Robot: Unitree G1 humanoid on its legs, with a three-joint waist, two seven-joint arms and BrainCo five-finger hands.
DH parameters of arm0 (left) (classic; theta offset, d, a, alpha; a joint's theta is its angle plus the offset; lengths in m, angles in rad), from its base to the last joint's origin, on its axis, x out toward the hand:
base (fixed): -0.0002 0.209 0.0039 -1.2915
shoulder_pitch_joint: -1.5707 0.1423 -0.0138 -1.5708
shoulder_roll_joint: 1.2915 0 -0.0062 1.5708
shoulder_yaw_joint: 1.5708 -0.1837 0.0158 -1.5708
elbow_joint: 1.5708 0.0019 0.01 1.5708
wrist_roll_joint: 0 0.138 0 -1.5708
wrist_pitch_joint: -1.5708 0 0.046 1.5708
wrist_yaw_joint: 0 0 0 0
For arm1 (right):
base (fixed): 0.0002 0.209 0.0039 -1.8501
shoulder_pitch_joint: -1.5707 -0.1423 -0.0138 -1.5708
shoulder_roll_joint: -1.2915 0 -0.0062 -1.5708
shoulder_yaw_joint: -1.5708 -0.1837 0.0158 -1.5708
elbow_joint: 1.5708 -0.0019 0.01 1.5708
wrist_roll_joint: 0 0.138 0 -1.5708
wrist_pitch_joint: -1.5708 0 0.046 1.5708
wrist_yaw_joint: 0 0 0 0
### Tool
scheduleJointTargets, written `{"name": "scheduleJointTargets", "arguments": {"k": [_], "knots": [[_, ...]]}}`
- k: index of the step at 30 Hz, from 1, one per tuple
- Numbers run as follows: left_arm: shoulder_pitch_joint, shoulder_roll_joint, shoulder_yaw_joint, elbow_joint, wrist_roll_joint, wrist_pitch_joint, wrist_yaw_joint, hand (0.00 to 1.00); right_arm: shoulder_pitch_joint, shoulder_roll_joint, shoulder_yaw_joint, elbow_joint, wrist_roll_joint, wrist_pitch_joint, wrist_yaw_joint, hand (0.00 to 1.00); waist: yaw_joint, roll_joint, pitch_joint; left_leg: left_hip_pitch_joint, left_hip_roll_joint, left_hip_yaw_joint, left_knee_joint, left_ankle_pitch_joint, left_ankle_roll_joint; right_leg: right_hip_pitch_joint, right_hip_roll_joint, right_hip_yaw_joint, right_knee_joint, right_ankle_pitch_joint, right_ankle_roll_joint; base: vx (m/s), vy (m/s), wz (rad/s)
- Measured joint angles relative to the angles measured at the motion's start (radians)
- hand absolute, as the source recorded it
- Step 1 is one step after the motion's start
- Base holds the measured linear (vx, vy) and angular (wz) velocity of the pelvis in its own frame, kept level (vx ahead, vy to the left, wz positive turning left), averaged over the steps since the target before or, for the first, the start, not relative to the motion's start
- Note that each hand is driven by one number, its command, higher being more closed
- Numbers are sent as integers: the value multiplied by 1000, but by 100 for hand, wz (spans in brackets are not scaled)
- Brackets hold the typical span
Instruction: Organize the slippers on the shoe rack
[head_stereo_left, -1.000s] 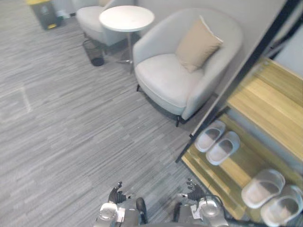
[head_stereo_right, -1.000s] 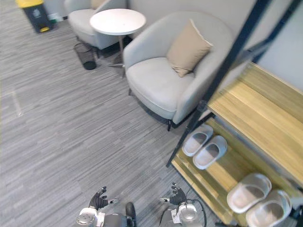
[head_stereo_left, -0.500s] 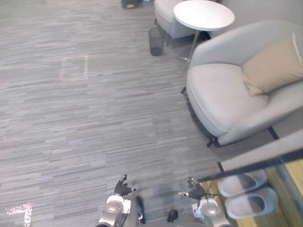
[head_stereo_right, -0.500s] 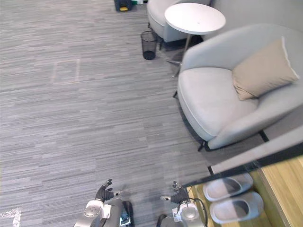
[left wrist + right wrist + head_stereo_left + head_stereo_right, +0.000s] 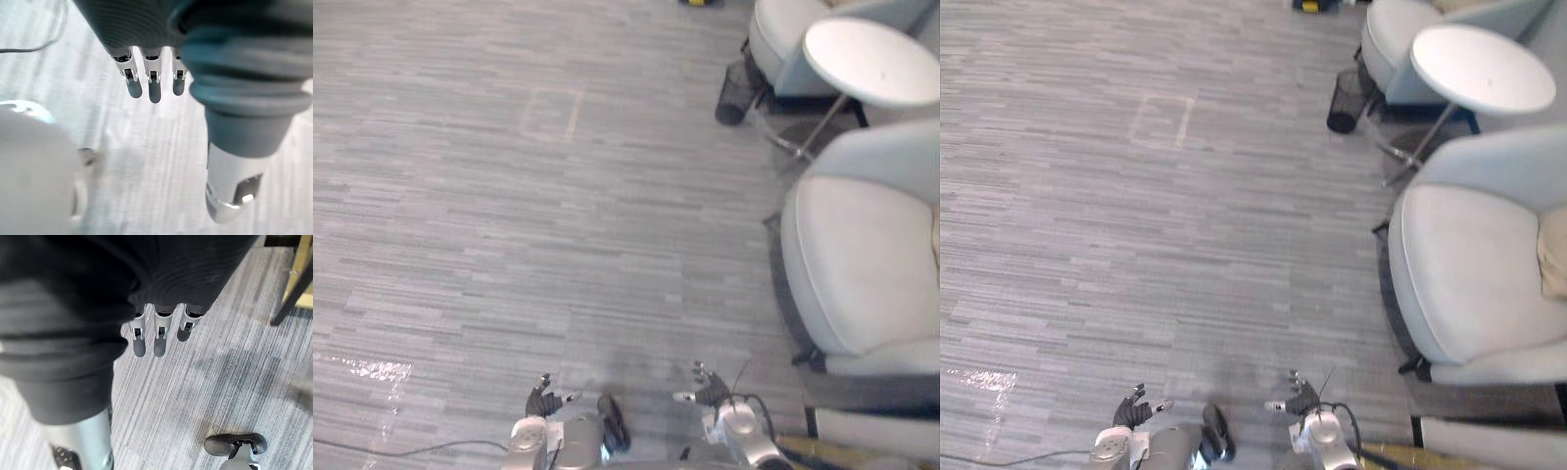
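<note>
A corner of the shoe rack (image 5: pixel 298 257), a pale wooden board with a dark post beside it, shows in the right wrist view just past the right hand (image 5: pixel 160 340); I cannot tell from here where the slippers lie on it. The right hand hangs over the carpet (image 5: pixel 509 196) with its fingers straight and relaxed, holding nothing. The left hand (image 5: pixel 154 90) also hangs over the carpet, fingers straight and spread loosely, with nothing in it. In the head views both hands sit low at the near edge, well apart from each other, the right one nearer the rack side. To the robot's right stands a grey armchair (image 5: pixel 862 264) with the edge of a beige cushion (image 5: pixel 1552 255) on it. Beyond it are a round white table (image 5: pixel 873 61), a black waste bin (image 5: pixel 734 93) and a second grey armchair (image 5: pixel 783 39).
</note>
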Motion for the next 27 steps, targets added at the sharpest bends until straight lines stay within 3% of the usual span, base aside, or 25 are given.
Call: {"name": "scheduleJointTargets", "arguments": {"k": [1, 3, 6, 9, 10, 11, 12, 13, 14, 15, 16, 18, 20, 21, 22, 23, 24, 25, 26, 27], "knots": [[-2, -2, -1, 0, -7, 0, 0, 0, -1, -3, 0, -3, 1, -3, 0, 0, -11, 4, 2, 29, 3, -35, -7, -9, -2, -46, 25, 4, -64, -28, -29, 431, -4, 109], [-11, -5, -2, 0, -15, 0, -1, 0, 0, -8, -1, -17, 9, -7, -1, 0, -15, 5, 2, 64, 6, -86, -21, -20, -10, -109, 65, 29, -209, -34, -38, 295, -77, 94], [-20, -11, -2, 0, -15, -2, -1, 0, 1, -6, -7, -32, 33, -8, 0, 0, -37, 3, 1, 133, 13, -198, -30, -67, -58, -143, 125, 139, -636, 125, -40, 470, -189, 114], [11, -14, 3, 3, -14, -2, -2, 0, 10, -16, -6, -41, 34, -8, 2, 0, -48, 21, -19, 182, 43, -269, 20, -151, -106, -142, 156, 192, -597, 245, -74, 566, -270, 84], [15, -23, 8, 8, -14, -2, -4, 0, 8, -31, -6, -49, 33, -4, 4, 0, -47, 50, -32, 131, 90, -283, 159, -158, -123, -135, 168, 159, -561, 192, -105, 633, -304, 74], [9, -28, 14, 9, -14, -2, -5, 0, 9, -34, -7, -57, 33, -1, 6, 0, -46, 66, -28, 63, 125, -280, 310, -142, -147, -109, 177, 132, -567, 175, -107, 764, -351, 61], [17, -42, 47, 13, -14, 0, -7, 0, 16, -40, -7, -78, 33, 0, 9, 0, -45, 90, -16, -12, 186, -255, 524, -69, -171, -47, 207, 107, -589, 151, -130, 496, -220, 26], [25, -53, 75, 20, -14, 0, -7, 0, 23, -39, -4, -83, 33, 1, 9, 0, -42, 98, -13, -54, 236, -236, 662, 34, -165, 12, 232, 104, -624, 139, -147, 734, -268, -2], [32, -57, 96, 24, -14, 1, -6, 0, 37, -28, 2, -90, 35, 1, 9, 0, -30, 90, -5, -106, 301, -205, 819, 33, -148, 106, 253, 108, -685, 129, -162, 484, -158, -12], [33, -57, 98, 24, -13, 1, -8, 0, 45, -24, 2, -95, 40, 1, 8, 0, -27, 86, -2, -124, 315, -195, 866, 22, -133, 147, 256, 109, -711, 126, -166, 679, -183, -12], [18, -46, 101, 18, -12, 0, -9, 0, 60, -22, 1, -105, 43, 1, 7, 0, -12, 61, 6, -176, 325, -168, 914, -5, -130, 222, 251, 124, -767, 120, -170, 416, -94, -7], [2, -38, 99, 8, -12, -1, -9, 0, 56, -24, 1, -108, 44, 2, 5, 0, 2, 47, 6, -275, 313, -160, 868, -36, -128, 284, 243, 143, -822, 109, -167, 532, -58, -19], [-2, -32, 99, 0, -12, -1, -9, 0, 44, -24, 0, -108, 44, 5, 3, 0, 6, 39, 13, -344, 275, -172, 709, -63, -131, 321, 228, 158, -841, 100, -164, 441, 73, -28], [-16, -26, 98, -5, -14, -3, -9, 0, 38, -20, -11, -108, 44, 4, 2, 0, 13, 23, 26, -377, 201, -223, 521, -48, -137, 357, 194, 166, -843, 80, -146, 532, 219, -29], [-20, -24, 87, -5, -14, -4, -7, 0, 44, -21, -19, -107, 41, 4, 1, 0, 17, 17, 28, -375, 137, -296, 309, 23, -158, 387, 170, 177, -840, 50, -117, 533, 254, -43], [-10, -28, 77, -4, -17, -10, -6, 0, 48, -35, -18, -107, 40, 4, 0, 0, 21, 37, 19, -372, 125, -342, 172, 129, -170, 399, 180, 197, -838, 27, -102, 458, 233, -54], [-12, -31, 77, 1, -21, -19, -6, 0, 46, -28, -18, -96, 39, 5, -1, 0, 25, 34, 20, -361, 119, -344, 205, 188, -133, 426, 167, 224, -831, -6, -85, 464, 241, -37], [-27, -16, 77, 1, -20, -19, -4, 0, 49, -9, -12, -92, 37, 4, 3, 0, 23, 8, 13, -365, 101, -336, 254, 129, -131, 419, 142, 233, -784, -14, -85, 380, 183, -20], [-30, -16, 77, 1, -20, -19, -5, 0, 51, -5, -11, -92, 37, 4, 3, 0, 23, 5, 11, -368, 99, -337, 272, 109, -129, 403, 139, 239, -746, -13, -86, 556, 283, -2], [-29, -13, 76, 7, -19, -19, -5, 0, 61, 7, -7, -91, 33, 4, 2, 0, 23, -5, 4, -360, 96, -324, 302, 63, -113, 336, 126, 256, -575, -14, -83, 361, 196, -12]]}}
